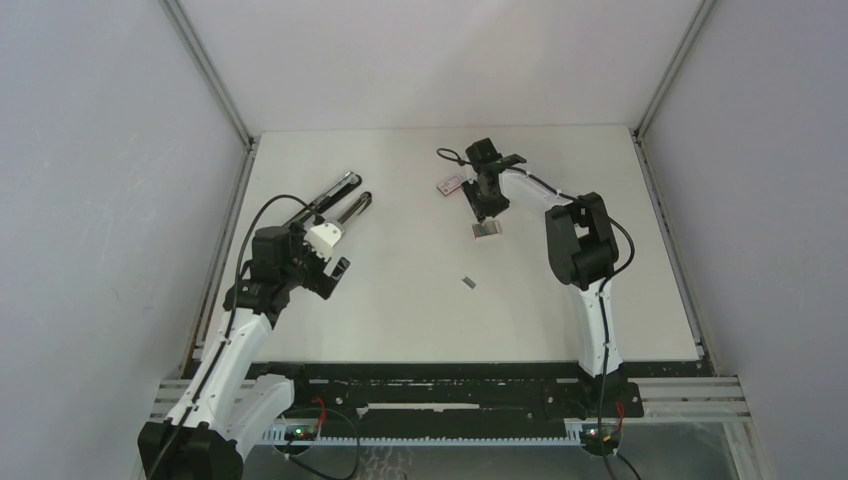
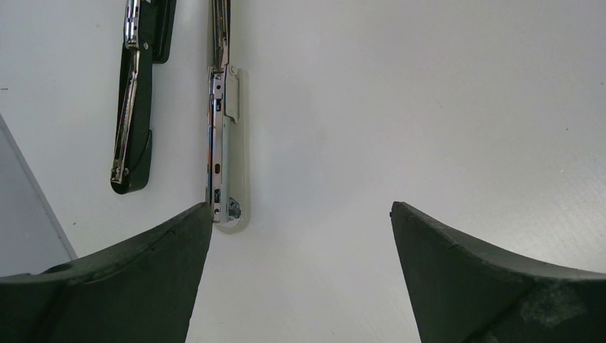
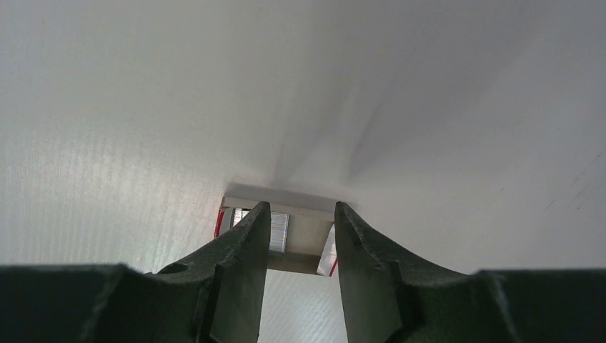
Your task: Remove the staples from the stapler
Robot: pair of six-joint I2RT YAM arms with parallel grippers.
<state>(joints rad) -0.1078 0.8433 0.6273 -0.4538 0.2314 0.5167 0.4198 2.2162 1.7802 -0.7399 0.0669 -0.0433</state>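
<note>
— No stapler in either pincer, is there?

— No. The left gripper (image 1: 330, 252) gapes as wide as it goes with nothing in it, aimed at the near ends of the two staplers. From its wrist, the pale stapler (image 2: 223, 143) ends just beside the left-hand finger, and the black one (image 2: 132, 121) lies further to the upper left. Both are splayed open, flat on the table (image 1: 400, 320), upper left of the overhead frame.

— And the other one?

— The right gripper (image 1: 487, 212) has its jaws at a narrow gap, pointing down onto the red-and-white box (image 3: 300, 239), upper right of centre. Whether it pinches the box or only rests on it, I can't tell.

— The staples (image 1: 468, 283)?

— One tiny silver strip, loose at mid-frame, well apart from both grippers, and more in the open box under the right one. Whether any sit in the magazines, I can't see.

— How would it all handle?

— I'd guess each stapler is stiff and fairly heavy for its size, with slick chrome. The hinge would let one arm swing, so take it across the body near the middle. The strip looks feather-light and brittle; pinch its long sides gently.

— Arms?

— Left: elbow bent low, forearm reaching up-frame and rightward. Right: elbow folded high near the right edge, forearm stretched leftward, wrist dropped steeply.
</note>
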